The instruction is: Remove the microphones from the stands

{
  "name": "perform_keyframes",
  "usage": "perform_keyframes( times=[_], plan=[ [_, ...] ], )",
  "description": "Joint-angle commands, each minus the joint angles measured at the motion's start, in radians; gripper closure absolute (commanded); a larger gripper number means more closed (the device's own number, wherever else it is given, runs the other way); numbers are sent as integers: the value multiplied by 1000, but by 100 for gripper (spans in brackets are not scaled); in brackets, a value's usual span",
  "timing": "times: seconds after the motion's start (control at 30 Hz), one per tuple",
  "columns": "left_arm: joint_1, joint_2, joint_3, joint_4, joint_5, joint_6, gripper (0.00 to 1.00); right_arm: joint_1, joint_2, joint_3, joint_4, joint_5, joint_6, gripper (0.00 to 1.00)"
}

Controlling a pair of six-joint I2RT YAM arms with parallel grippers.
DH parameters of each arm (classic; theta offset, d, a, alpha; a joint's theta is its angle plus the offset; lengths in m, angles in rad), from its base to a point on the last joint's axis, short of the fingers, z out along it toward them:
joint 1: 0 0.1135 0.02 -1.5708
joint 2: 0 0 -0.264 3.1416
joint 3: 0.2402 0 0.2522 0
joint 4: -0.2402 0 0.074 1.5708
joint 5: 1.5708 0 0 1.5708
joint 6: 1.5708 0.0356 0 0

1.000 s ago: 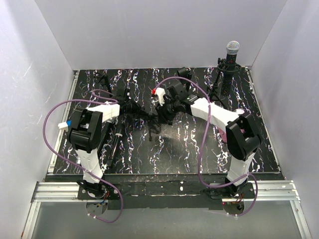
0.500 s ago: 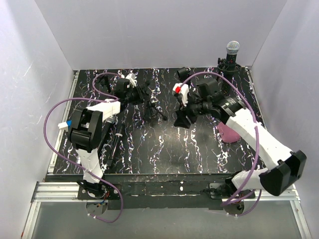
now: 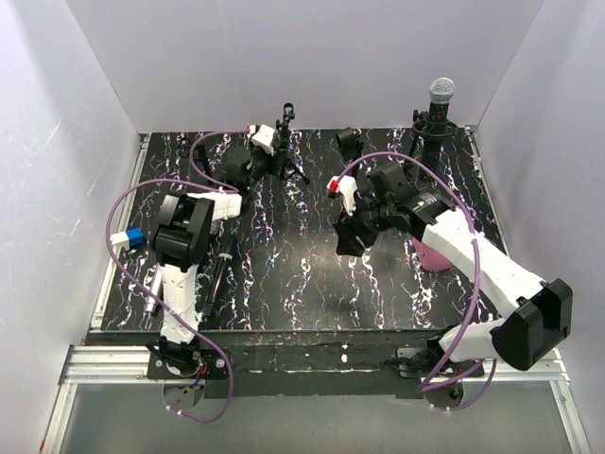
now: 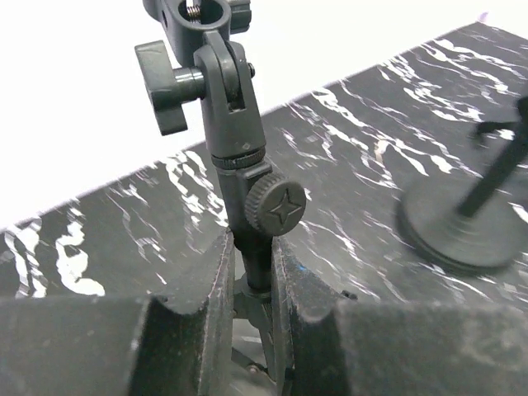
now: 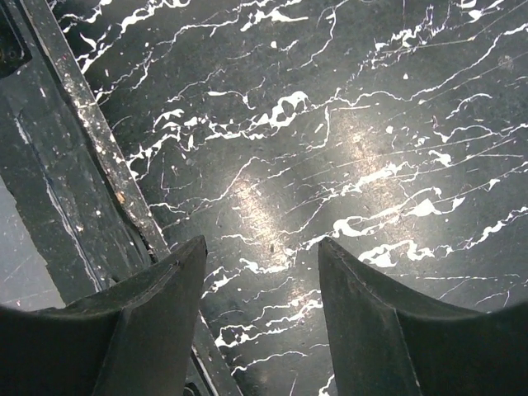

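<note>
Fingers [image 4: 194, 330] of left gripper [image 4: 252, 272] clamped on small stand [image 4: 247, 206] stem, we judge to set it upright at the back, clip empty | right gripper [image 5: 260, 272] spread, holding nothing, over table [image 5: 371, 124] | microphone [image 3: 441, 92] clipped upright in far-right corner stand [image 3: 427, 142]

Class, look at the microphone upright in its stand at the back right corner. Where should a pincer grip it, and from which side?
Probably the dark handle of the microphone, just under its silver mesh head, above the clip of the stand, fingers across the round shaft. Approach from the front-left: walls stand close behind and right.
</note>
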Motion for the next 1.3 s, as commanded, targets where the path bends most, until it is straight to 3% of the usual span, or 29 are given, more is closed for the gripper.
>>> perform_keyframes(
  times=[0.0,0.17,0.3,0.37,0.53,0.7,0.77,0.8,0.97,1.07,1.2,1.27],
  plan=[
    [9,87,13,348,-159,291,100,-6,26,58,-9,20,-9,37],
    [9,112,-64,442,-194,334,100,-8,29,55,0,23,-12,37],
    [9,60,-118,355,-205,317,60,-8,1,42,3,21,-15,37],
    [9,26,-136,315,-208,317,47,-11,-19,30,11,20,-15,36],
    [10,-89,-175,219,-179,341,30,-31,-62,33,3,9,3,36],
    [9,-299,-207,18,-109,309,25,-63,-129,65,-9,4,40,36],
    [10,-406,-215,-103,-15,302,15,-82,-180,82,-14,36,68,36],
    [7,-457,-215,-205,40,294,2,-98,-206,99,-14,56,90,36],
    [-53,-643,-175,-582,178,253,2,-236,-281,246,-69,222,201,27],
    [-111,-675,-100,-801,301,275,2,-339,-358,294,-19,271,232,23],
    [-206,-654,15,-961,303,331,2,-417,-389,317,61,337,250,22],
    [-254,-640,70,-1013,289,390,2,-471,-355,337,92,456,282,23]
  ],
)
